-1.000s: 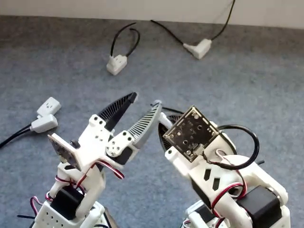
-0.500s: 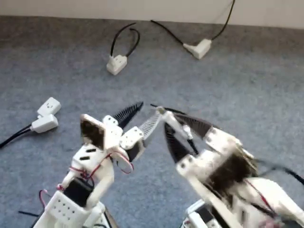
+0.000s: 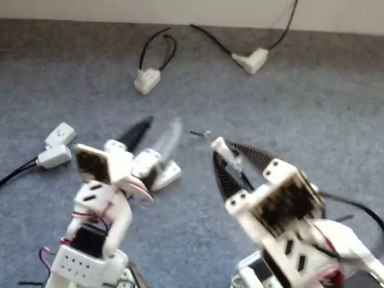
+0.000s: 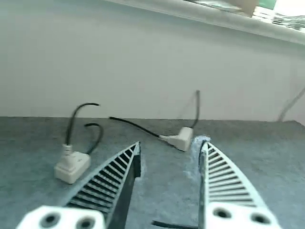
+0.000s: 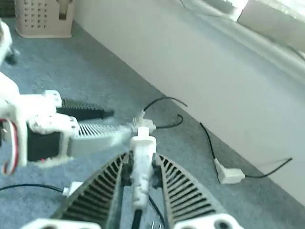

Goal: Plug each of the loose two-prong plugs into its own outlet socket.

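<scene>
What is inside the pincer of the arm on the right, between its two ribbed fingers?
A white plug is clamped upright in the right pincer. The fingers cover its lower sides, and its prongs cannot be made out.

**Room: grey carpet, white wall, bright ledge**

Grey-blue short-pile carpet (image 3: pixel 312 108) runs back to a plain white wall (image 4: pixel 143 62). A ledge (image 4: pixel 209 13) tops the wall, with daylight glare from the window (image 5: pixel 281 12) above it. A pale perforated basket (image 5: pixel 43 19) sits on the carpet by the wall. Light is soft and even.
</scene>
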